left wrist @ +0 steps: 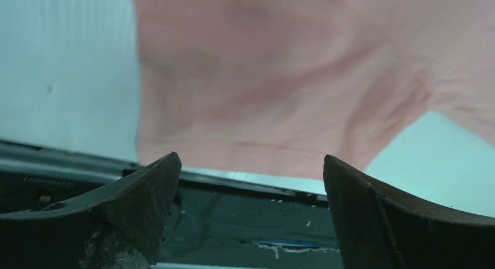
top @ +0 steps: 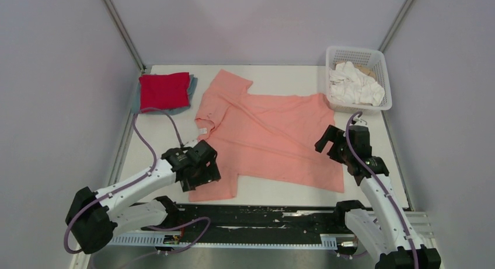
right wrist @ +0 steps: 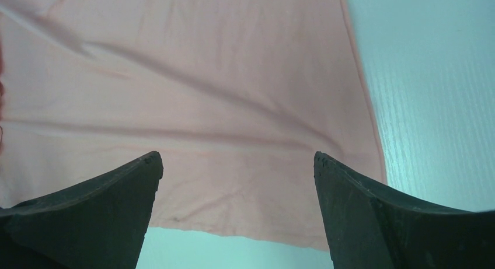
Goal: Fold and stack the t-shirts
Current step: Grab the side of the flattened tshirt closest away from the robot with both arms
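Note:
The salmon-pink t-shirt (top: 274, 135) lies spread flat in the middle of the table, its white neck label (top: 202, 130) at the left. The bright red t-shirt (top: 164, 91) lies folded at the back left on top of the folded grey-blue t-shirt (top: 192, 89). My left gripper (top: 201, 178) hovers over the pink shirt's near left sleeve; in the left wrist view it (left wrist: 251, 170) is open and empty, with the sleeve (left wrist: 262, 94) ahead. My right gripper (top: 327, 142) is over the shirt's right hem; in the right wrist view it (right wrist: 236, 164) is open and empty above the cloth (right wrist: 204, 105).
A white lattice basket (top: 356, 49) with white cloth in it stands at the back right, just beyond the pink shirt's far right corner. A black rail (top: 262, 216) runs along the table's near edge and also shows in the left wrist view (left wrist: 245, 222).

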